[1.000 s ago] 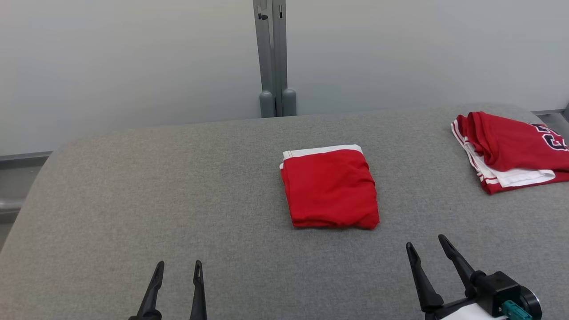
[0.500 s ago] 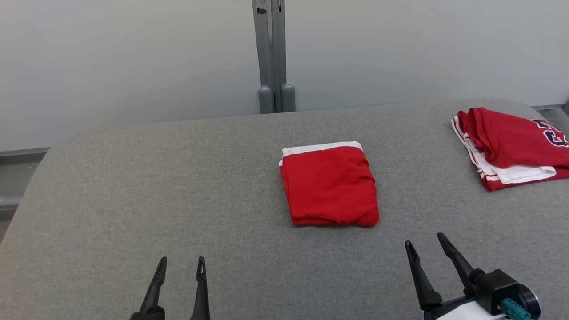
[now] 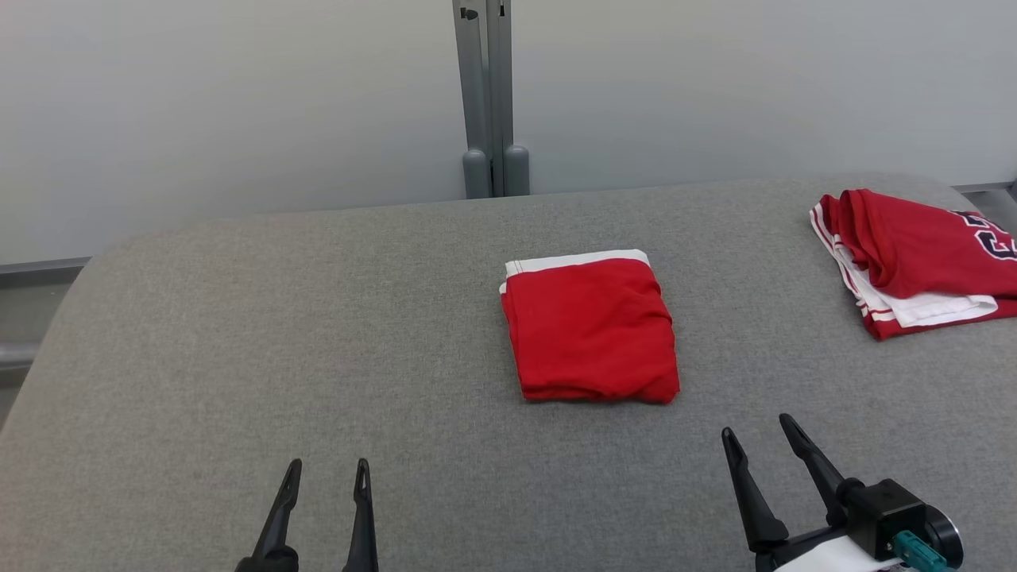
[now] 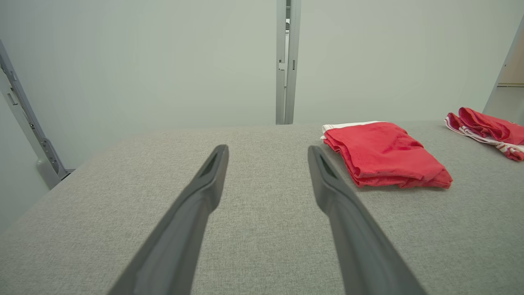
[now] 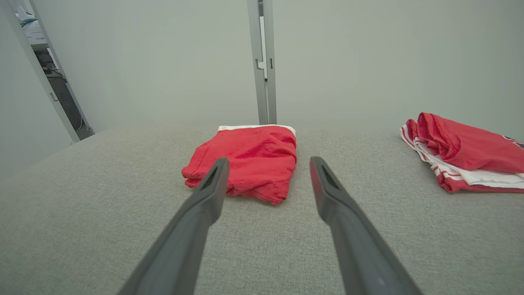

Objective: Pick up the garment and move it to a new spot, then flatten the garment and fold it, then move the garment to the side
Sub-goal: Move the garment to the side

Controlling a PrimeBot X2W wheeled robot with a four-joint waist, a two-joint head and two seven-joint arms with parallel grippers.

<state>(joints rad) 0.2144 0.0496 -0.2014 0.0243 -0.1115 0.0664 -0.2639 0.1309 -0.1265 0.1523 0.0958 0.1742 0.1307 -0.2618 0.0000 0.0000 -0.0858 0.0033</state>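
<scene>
Hardly anything is shifting since a second ago: the whole head view is drifting a little, so the camera is moving, while the grippers and the cloth are keeping their places relative to one another. At the lower left, the left gripper (image 3: 329,462) is hovering over the near part of the grey fabric table (image 3: 238,334), its two dark fingers spread apart and pinching nothing. At the lower right, the right gripper (image 3: 755,424) is hovering likewise, fingers parted just as wide and leaning slightly left, also carrying nothing. Beyond both, near the middle of the table and closer to the right gripper, the garment (image 3: 589,330) is lying folded into a neat red rectangle with a white band along its far edge. It is touching neither gripper. In the right wrist view it is sitting just past the fingertips, slightly left of centre. Farther out, at the far right corner of the table and well apart from the garment, a second red jersey (image 3: 914,254) with white trim and dark lettering is lying folded. Behind the table, a grey post (image 3: 486,95) is standing against a pale wall (image 3: 199,119).
</scene>
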